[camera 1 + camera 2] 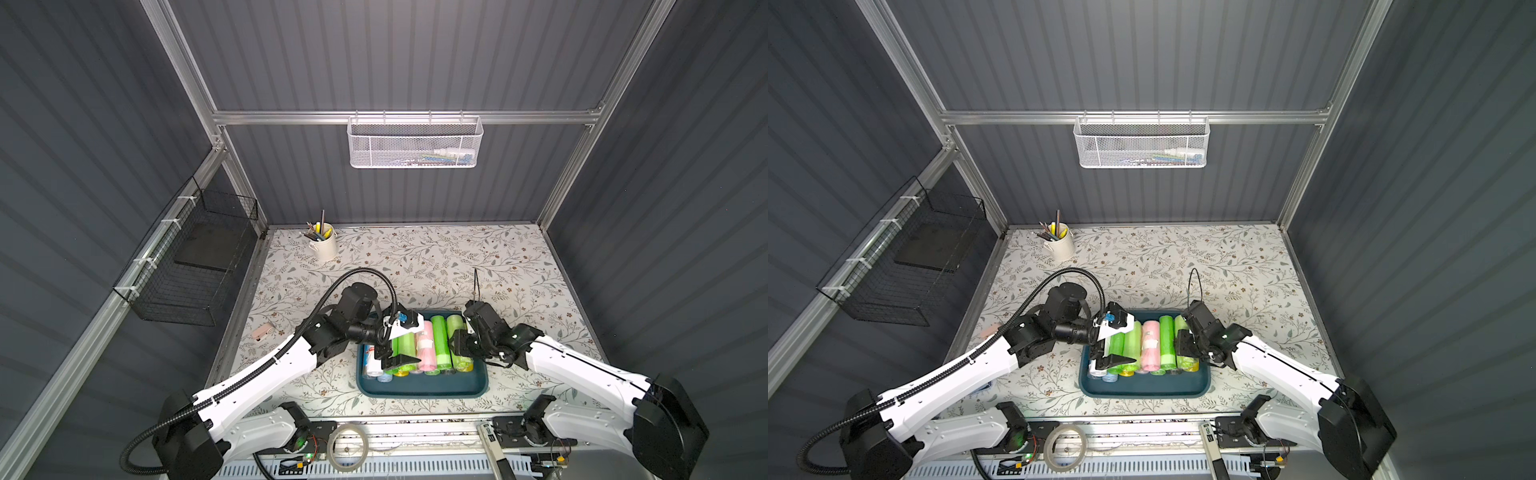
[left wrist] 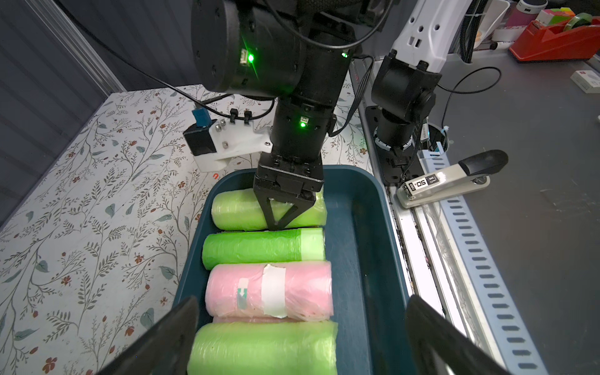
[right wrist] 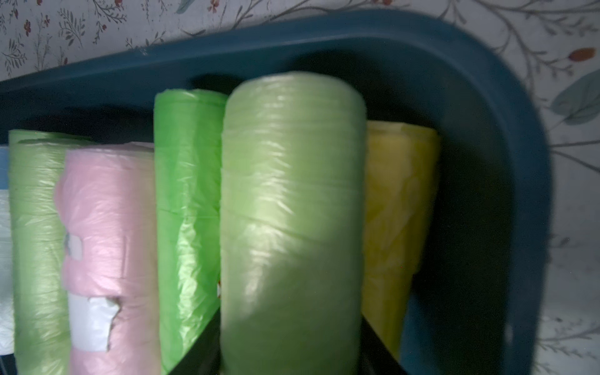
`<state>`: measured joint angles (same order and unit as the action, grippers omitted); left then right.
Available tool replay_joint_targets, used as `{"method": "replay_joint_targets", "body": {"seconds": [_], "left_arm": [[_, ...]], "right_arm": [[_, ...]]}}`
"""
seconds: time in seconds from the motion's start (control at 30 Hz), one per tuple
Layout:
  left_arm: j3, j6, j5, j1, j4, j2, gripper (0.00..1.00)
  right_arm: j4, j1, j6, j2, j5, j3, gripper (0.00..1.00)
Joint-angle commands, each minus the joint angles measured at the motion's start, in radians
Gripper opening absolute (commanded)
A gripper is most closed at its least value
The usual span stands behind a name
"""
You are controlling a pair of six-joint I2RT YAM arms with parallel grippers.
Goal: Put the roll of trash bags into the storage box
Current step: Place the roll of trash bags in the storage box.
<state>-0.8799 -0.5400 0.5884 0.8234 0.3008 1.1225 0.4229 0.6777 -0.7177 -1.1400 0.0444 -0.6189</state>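
The right jaws are pinching the pale green roll of trash bags, with one finger on each side of it. That roll is sitting within the rim of the storage box, at the right end of the row, just beside a bright green roll and a yellow roll. The left jaws are hanging spread wide above the rolls at the box's left end. A pink roll is lying mid-row. The box is resting on the floral desk.
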Motion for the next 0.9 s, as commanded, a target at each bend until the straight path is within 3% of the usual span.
{"method": "replay_joint_targets", "body": {"seconds": [0.0,0.87], "left_arm": [[-0.028,-0.014,0.019,0.005,0.024,0.008,1.0],[-0.032,-0.016,0.022,0.006,0.029,0.012,1.0]], "right_arm": [[-0.012,0.008,0.0,-0.011,-0.012,-0.019,0.47],[0.011,0.008,0.007,-0.002,-0.024,-0.031,0.56]]}}
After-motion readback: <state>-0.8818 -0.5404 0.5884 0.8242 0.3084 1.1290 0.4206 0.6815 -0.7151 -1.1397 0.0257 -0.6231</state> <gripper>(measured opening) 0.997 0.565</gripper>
